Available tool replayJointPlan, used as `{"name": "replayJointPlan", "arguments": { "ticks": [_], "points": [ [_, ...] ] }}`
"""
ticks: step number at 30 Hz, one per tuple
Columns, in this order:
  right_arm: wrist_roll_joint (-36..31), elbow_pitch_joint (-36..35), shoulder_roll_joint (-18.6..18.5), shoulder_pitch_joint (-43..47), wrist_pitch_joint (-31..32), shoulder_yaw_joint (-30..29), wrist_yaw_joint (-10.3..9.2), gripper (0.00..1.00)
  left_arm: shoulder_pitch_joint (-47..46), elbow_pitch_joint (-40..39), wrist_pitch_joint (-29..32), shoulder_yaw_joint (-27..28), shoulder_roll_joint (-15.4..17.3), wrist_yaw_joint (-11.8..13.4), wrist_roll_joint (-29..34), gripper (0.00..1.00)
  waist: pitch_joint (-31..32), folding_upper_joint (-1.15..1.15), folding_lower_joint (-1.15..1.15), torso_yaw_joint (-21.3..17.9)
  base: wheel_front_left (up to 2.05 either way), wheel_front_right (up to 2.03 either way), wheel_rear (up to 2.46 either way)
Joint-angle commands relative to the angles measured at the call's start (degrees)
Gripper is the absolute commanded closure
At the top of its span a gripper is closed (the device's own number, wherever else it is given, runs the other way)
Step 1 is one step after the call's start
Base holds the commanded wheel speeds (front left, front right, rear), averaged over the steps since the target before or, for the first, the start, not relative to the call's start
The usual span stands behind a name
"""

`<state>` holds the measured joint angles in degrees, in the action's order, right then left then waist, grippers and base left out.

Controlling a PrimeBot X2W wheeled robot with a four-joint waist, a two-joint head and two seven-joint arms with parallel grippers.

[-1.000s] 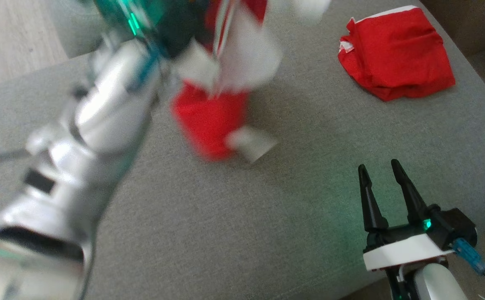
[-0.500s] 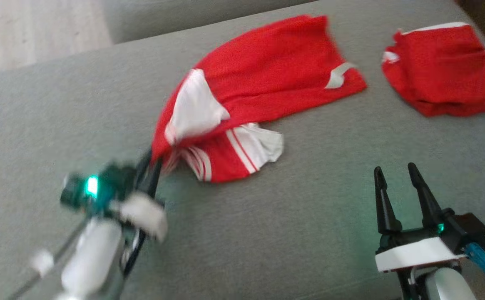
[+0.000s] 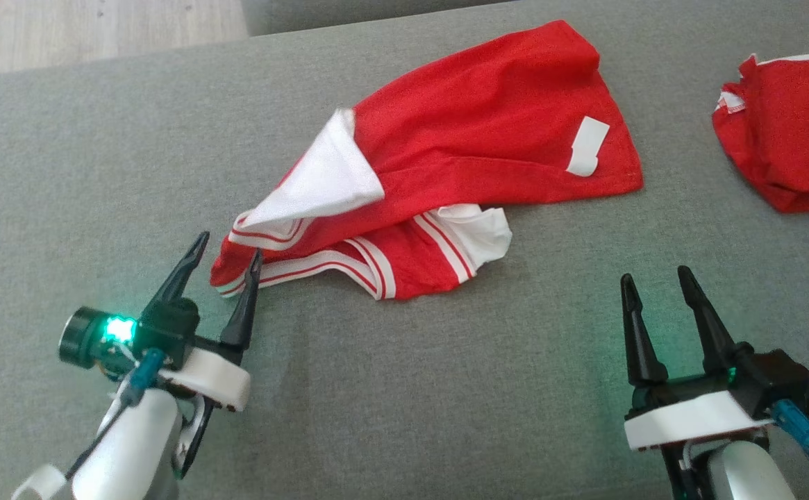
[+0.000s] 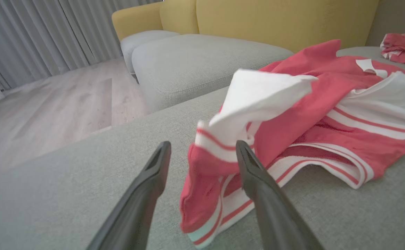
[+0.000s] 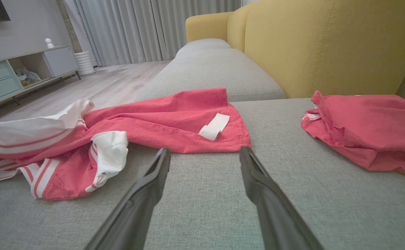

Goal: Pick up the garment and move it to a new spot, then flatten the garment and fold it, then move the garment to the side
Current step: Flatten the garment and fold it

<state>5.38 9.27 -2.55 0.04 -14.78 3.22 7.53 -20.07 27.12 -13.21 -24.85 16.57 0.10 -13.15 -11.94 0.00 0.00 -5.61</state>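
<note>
The garment, a red shirt with white striped trim and a white label, lies crumpled across the grey cushion; it also shows in the left wrist view and the right wrist view. My left gripper stands open at the garment's near-left corner, its right finger touching the striped hem; nothing is clamped. In the left wrist view the hem droops between the spread fingers. My right gripper is open over bare cushion, below the garment's right end.
A second red garment lies bunched at the far right of the cushion, also in the right wrist view. A yellow sofa back rises behind. Wooden floor lies beyond the cushion's left edge.
My left arm swung the garment down from the air and laid it on the cushion, then its gripper opened and let go of the hem. The head camera shifted. The right gripper stayed open.
</note>
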Motion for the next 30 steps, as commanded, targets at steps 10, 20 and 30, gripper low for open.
{"name": "replayJointPlan", "arguments": {
  "ticks": [10,20,30],
  "points": [
    [-0.2,-1.8,-0.3,-1.0,-0.2,1.3,-0.04,0.0,-2.0,-14.7,4.6,-4.5,7.2,5.2,13.2,0.0,-0.5,0.0,0.0,1.3,0.0,0.0,0.0],
    [-0.6,-1.7,-0.3,-2.1,-0.2,2.1,-0.04,0.0,-11.5,-14.1,13.3,-11.7,4.6,3.8,22.5,0.0,-3.2,0.0,0.0,0.8,0.0,0.0,0.0],
    [-1.4,-1.8,-0.3,-2.9,-0.2,1.9,-0.04,0.0,-17.7,-5.9,12.6,-13.6,2.5,4.3,24.8,0.0,-5.4,0.0,0.0,0.1,0.0,0.0,0.0]
  ]
}}
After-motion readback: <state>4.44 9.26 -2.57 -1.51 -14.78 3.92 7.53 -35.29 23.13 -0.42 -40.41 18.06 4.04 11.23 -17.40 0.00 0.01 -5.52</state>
